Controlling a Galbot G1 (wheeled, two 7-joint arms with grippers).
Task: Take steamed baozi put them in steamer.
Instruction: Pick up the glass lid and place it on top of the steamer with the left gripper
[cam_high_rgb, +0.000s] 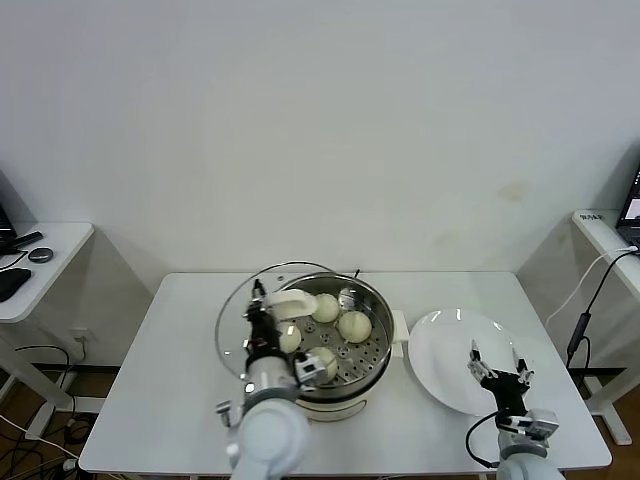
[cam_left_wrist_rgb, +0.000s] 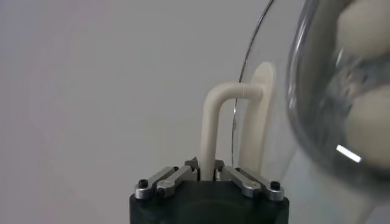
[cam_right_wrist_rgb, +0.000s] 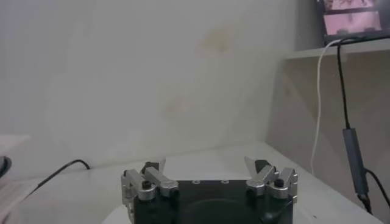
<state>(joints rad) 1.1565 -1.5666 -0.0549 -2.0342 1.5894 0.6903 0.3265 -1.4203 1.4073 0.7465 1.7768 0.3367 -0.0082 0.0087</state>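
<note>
A white worktop (cam_high_rgb: 180, 400) carries two things directly. The steamer (cam_high_rgb: 362, 372), a shiny steel pot on a white base, stands near its middle. Just beside the pot, on the robot's right, a flat round white plate (cam_high_rgb: 450, 350) lies on the surface, bare.

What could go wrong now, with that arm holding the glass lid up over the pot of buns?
The left gripper is shut only on the thin white handle of the glass lid, which hangs tilted over the steamer; it might swing or slip. Lowered off-centre, the lid could catch the steamer's rim or press a baozi lying inside. The right gripper waits open over the white plate, apart from all this.
</note>
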